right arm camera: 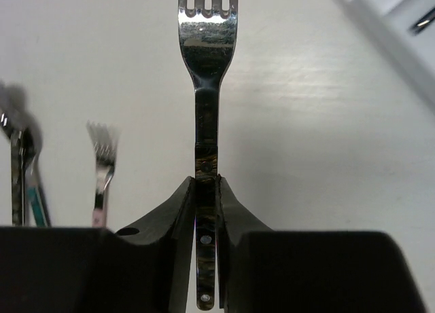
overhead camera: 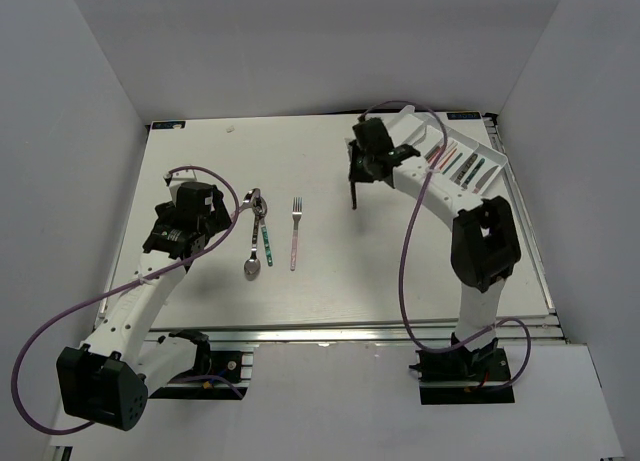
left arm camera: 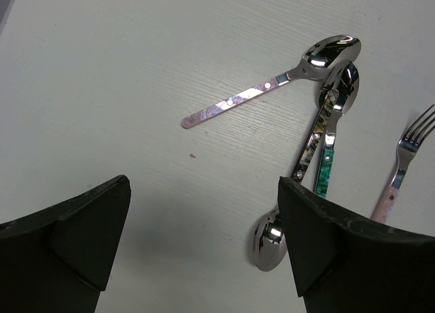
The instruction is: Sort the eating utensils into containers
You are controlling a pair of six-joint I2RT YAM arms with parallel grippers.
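Fork, dark-handled, pinched in my right hand over the bench, just left of the white tray; my left hand, spread wide, hovers beside three spoons.

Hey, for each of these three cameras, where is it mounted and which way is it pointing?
Top external: above and behind the arm bases, looking down on the table and white tray; left arm and right arm show.
Left wrist: on the left arm, looking down past the open left gripper at three spoons.
Right wrist: on the right arm, looking along the right gripper, shut on a dark-handled fork.
Shared: all three show the pink-handled fork lying on the table.
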